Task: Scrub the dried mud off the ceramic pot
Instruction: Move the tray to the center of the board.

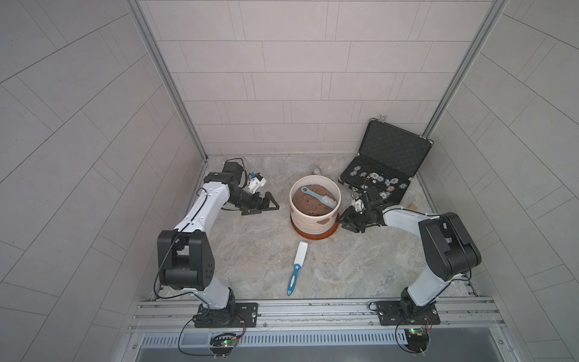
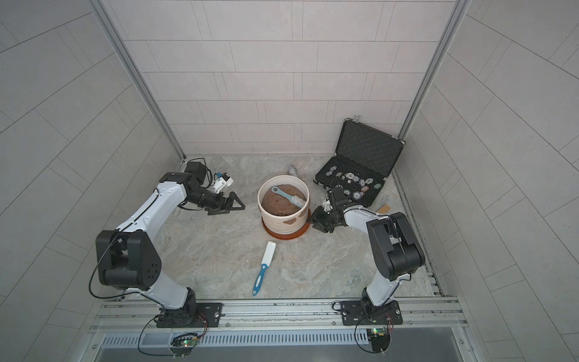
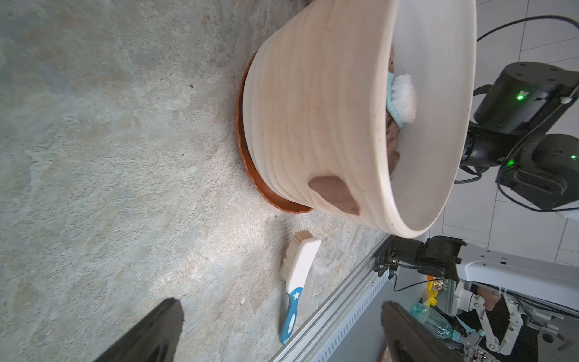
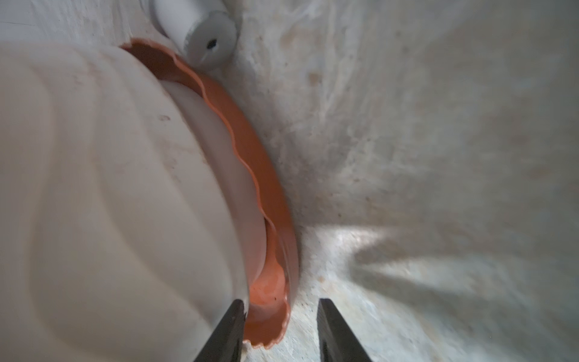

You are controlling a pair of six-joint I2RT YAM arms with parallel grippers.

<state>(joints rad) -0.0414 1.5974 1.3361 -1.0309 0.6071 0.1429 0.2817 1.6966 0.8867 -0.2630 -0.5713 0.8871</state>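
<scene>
One brush (image 1: 316,196) inside ceramic pot (image 1: 308,224); left fingers (image 3: 150,332) apart; right fingers (image 4: 225,332) straddle saucer rim (image 4: 241,141), clamp unclear.

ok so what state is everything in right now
ceramic pot: upright on its saucer, full of soil
dried mud: stuck on the pot's wall
teal brush: lying in the pot on the soil
white brush: lying on the table
black case: open, chips inside
left gripper: open, empty
right gripper: jaws straddle the saucer rim, grip unclear

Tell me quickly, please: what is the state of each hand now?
Left hand: open, holding nothing.
Right hand: jaws on both sides of the saucer rim; grip cannot be told.
</scene>
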